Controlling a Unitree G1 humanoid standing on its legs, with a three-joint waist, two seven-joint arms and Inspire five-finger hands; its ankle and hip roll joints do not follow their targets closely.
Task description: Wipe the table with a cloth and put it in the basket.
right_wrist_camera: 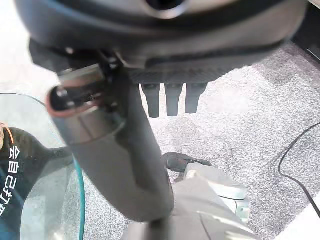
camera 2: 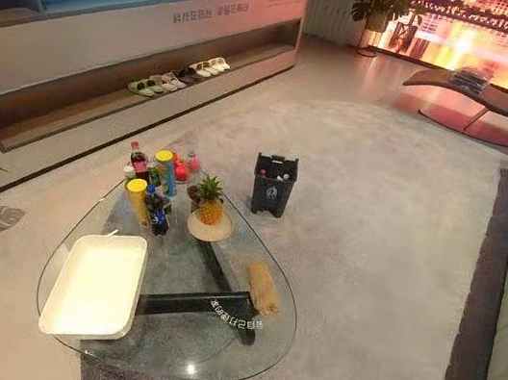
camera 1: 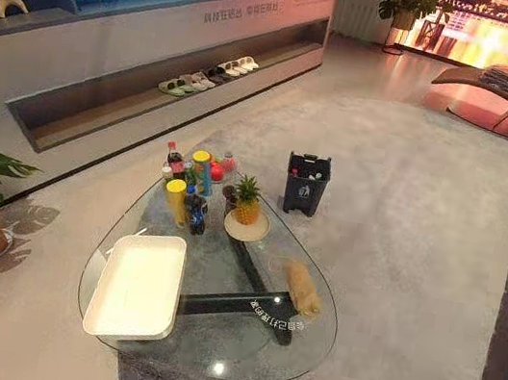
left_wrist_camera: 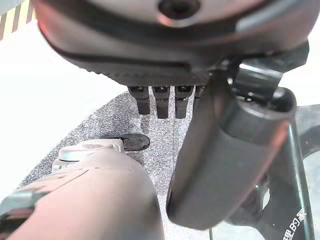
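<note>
Left eye view: a glass bench [camera 1: 206, 358] carries a tan cloth [camera 1: 303, 289], lying crumpled near its right edge and well apart from the white shallow basket [camera 1: 135, 287] at the left edge. The basket holds nothing. A pineapple [camera 1: 248, 201] on a plate stands near the far corner, with a cluster of bottles [camera 1: 187, 179] just beside it.

Right eye view: same layout. A dark bin [camera 2: 273, 185] stands on the carpet beyond the far edge. The cloth is untouched, so wiping has not started.

Left wrist view: the left robot hand [left_wrist_camera: 225, 160] hangs released over the carpet, fingers straight, holding nothing. The bench's near rim shows close by.

Right wrist view: the right robot hand [right_wrist_camera: 120, 165] is likewise slack and empty, next to the rim.

Risks, as I judge them:
1. Both robot hands seem to sit higher than the rim, so either could strike the glass when lowered.
2. The cloth lies close to the right edge, and an outward stroke could sweep it off.
3. A wide wipe toward the far corner could topple the bottles or the pineapple.
</note>
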